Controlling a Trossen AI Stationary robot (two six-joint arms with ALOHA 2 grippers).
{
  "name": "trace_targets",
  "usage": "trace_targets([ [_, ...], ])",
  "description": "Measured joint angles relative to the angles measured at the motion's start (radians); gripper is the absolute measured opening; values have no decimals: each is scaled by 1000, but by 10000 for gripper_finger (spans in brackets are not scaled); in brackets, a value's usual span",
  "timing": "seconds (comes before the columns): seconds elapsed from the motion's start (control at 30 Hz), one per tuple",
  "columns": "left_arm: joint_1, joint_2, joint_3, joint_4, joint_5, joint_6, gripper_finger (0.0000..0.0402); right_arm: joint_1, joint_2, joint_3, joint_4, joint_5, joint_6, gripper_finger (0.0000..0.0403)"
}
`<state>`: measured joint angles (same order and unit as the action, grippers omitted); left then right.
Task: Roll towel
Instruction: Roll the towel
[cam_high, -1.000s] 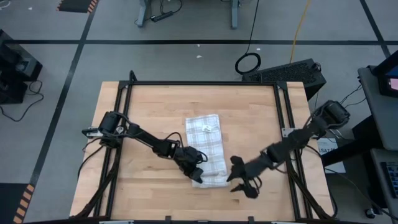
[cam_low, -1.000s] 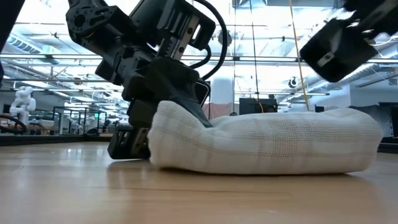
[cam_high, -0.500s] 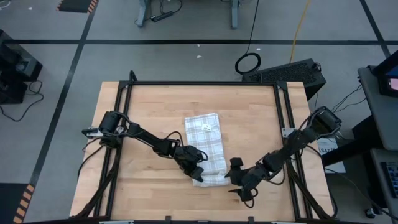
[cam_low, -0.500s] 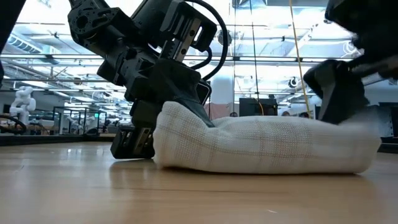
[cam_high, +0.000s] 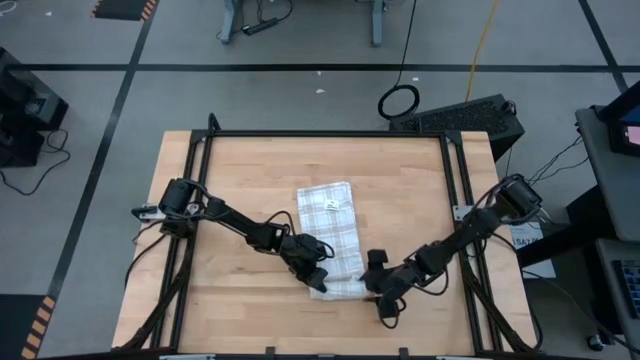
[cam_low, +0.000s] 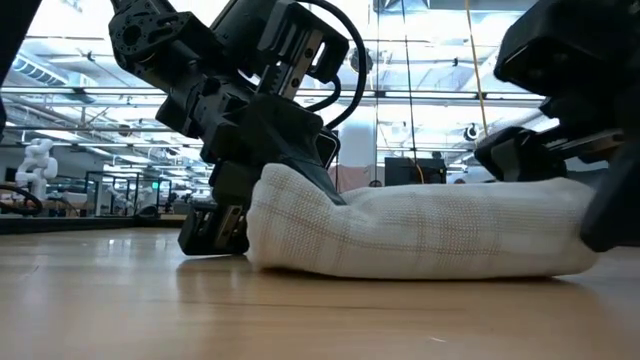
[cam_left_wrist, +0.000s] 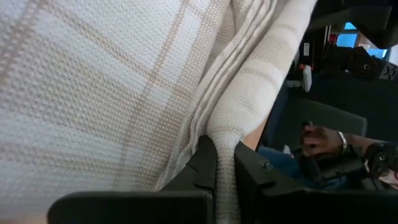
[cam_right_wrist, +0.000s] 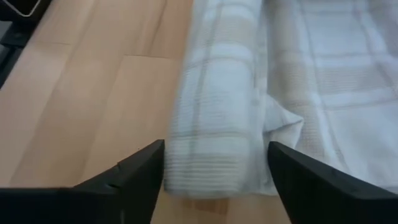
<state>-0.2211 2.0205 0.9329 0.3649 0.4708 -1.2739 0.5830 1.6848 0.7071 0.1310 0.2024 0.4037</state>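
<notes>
Towel (cam_high: 333, 235): checked cloth lying on the wooden table (cam_high: 240, 170), laid flat along most of its length, with the end nearest the two arms already turned over into a short, plump roll (cam_low: 420, 232).

Label (cam_high: 331, 206): small white tag on the flat part of the towel, well away from the roll.

Left gripper (cam_high: 312, 276): at the roll's left end, fingers pressed together on a fold of the cloth; its wrist view shows the fabric pinched between the two dark fingers (cam_left_wrist: 205, 171).

Right gripper (cam_high: 378, 290): at the roll's right end, fingers (cam_right_wrist: 134, 171) spread wide to either side of the roll's end, not closed on it.

How it handles: thin, soft and light by the look of it; it sags and bulges instead of holding a clean cylinder, so the roll will likely loosen or skew if only one end is driven.

Where to hold: I judge both ends of the roll best, pinching through its outer layers, so it turns evenly toward the label.

Risk: the loose fold beside the roll may bunch under it.
</notes>
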Motion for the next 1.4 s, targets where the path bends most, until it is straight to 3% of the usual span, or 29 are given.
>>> trace_targets([
  [0.23, 0, 0, 0, 0, -4, 0, 23, -3, -18, 0, -17, 33, 5, 233],
  [0.53, 0, 0, 0, 0, -5, -1, 23, 87, -140, 1, -19, 61, -26, 277],
  [0.8, 1, 0, 0, 0, -5, 0, 23, 115, -82, 1, 16, 157, -89, 277],
  [1.4, 1, 0, 0, 0, -6, -2, 23, 93, -20, 1, 105, 132, -103, 260],
])
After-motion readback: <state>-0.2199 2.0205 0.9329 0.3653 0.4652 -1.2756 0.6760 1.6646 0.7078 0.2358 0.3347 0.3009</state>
